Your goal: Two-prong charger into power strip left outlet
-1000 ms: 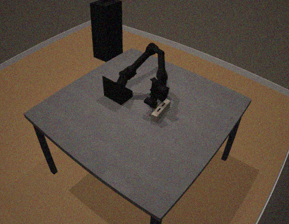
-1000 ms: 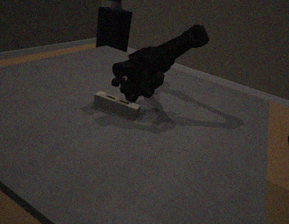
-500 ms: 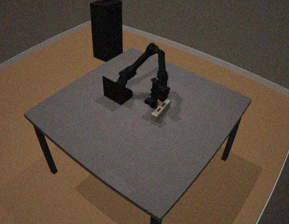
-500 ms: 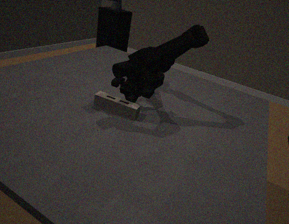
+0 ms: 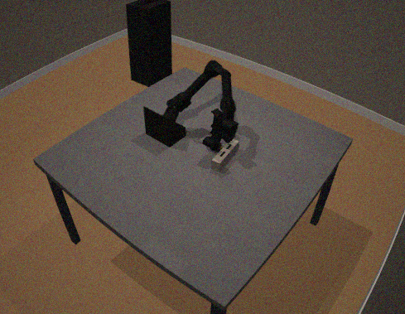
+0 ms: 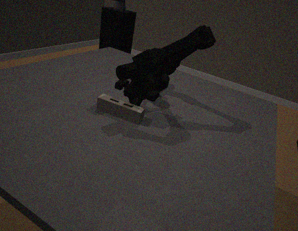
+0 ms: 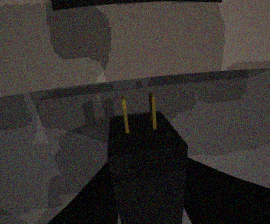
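Note:
The power strip [image 5: 217, 159] [image 6: 116, 110] [image 7: 165, 47] lies on the table, with two dark outlet recesses in its top. In the wrist view one dark recess [image 7: 137, 4] is cut by the top edge. My gripper [image 5: 219, 142] [image 6: 136, 102] [image 7: 141, 162] is shut on the black charger [image 7: 147, 192]. The charger's two gold prongs [image 7: 126, 115] [image 7: 154, 112] point up the wrist picture and end below the strip's near edge, outside the recess. In the exterior view the gripper is just behind the strip's long side. The charger is too dark to tell apart in the top and exterior views.
The grey table [image 5: 179, 210] [image 6: 177, 178] carries the arm's black base [image 5: 164, 131], left of the strip in the top view. A tall black pedestal [image 5: 150, 44] [image 6: 117, 29] with another arm stands beyond the table. Shadows of the arm fall around the strip.

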`<state>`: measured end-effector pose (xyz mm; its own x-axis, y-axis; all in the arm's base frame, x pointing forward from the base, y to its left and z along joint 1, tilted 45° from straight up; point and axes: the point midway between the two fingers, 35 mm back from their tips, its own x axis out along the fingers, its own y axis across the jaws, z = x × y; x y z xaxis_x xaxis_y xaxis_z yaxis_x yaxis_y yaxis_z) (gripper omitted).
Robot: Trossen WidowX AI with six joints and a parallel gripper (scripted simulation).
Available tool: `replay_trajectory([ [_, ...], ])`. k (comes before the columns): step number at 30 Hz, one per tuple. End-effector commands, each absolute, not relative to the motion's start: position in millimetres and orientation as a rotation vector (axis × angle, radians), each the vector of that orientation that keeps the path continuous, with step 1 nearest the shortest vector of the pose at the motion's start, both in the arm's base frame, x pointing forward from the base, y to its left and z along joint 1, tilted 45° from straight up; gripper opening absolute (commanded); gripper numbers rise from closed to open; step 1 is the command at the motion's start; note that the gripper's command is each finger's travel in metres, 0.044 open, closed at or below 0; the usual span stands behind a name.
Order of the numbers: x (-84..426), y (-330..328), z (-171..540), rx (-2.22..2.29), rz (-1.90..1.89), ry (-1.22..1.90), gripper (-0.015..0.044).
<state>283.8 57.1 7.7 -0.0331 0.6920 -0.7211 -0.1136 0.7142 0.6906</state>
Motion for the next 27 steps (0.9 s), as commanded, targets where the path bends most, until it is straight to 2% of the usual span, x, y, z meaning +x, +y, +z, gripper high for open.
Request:
replay_trajectory([
  [1, 285.6, 57.4, 9.6, 0.508, 0.693, 1.469, 0.0000],
  [27, 287.7, 57.6, 9.6, 0.508, 0.693, 1.468, 0.0000],
])
